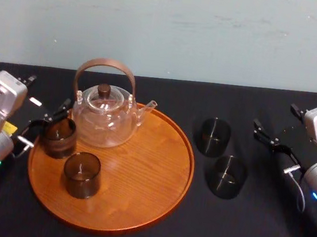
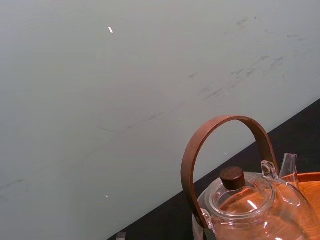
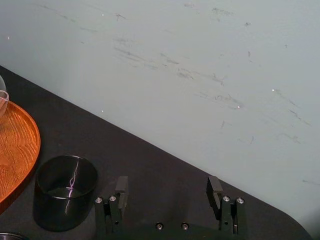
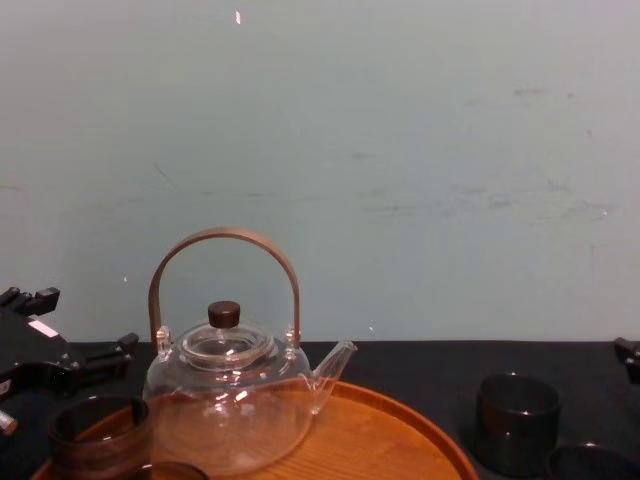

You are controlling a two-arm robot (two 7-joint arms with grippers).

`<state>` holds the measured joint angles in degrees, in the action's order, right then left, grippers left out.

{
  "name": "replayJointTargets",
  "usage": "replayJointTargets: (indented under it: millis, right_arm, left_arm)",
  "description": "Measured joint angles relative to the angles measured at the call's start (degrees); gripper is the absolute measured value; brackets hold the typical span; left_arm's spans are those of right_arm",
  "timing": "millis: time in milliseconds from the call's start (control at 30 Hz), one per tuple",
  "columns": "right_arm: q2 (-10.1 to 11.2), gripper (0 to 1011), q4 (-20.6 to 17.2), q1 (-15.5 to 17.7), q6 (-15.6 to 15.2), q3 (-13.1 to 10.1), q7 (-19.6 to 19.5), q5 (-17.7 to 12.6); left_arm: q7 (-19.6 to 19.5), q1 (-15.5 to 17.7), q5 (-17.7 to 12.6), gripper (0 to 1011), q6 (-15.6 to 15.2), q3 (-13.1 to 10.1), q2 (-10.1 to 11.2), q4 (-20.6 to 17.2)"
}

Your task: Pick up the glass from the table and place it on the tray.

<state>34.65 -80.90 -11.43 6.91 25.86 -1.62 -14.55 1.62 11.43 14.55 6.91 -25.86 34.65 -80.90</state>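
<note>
Left gripper (image 1: pixel 47 123) at the tray's (image 1: pixel 158 170) left edge!
It's right beside a glass (image 1: pixel 59 137) standing on the tray, not gripping it; two more glasses (image 1: pixel 214 137) sit right of the tray, right gripper (image 3: pixel 167 182) beyond them, spread wide.

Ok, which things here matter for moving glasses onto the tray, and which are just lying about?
Job: tray, far table glass, near table glass, left tray glass, front tray glass, right pincer near the table glasses, left pincer at tray's left edge.
Lying about: teapot.

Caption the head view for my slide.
Left gripper by a glass on the tray; right gripper open near two other glasses.
</note>
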Motion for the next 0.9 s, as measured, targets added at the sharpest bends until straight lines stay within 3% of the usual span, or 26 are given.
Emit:
replayJointTargets:
  millis: [900]
  right_arm:
    - [0.0, 1002, 0.0, 0.0, 0.0, 0.0, 0.0, 0.0]
  left_arm:
    - [0.0, 0.0, 0.0, 1001, 0.0, 0.0, 0.0, 0.0]
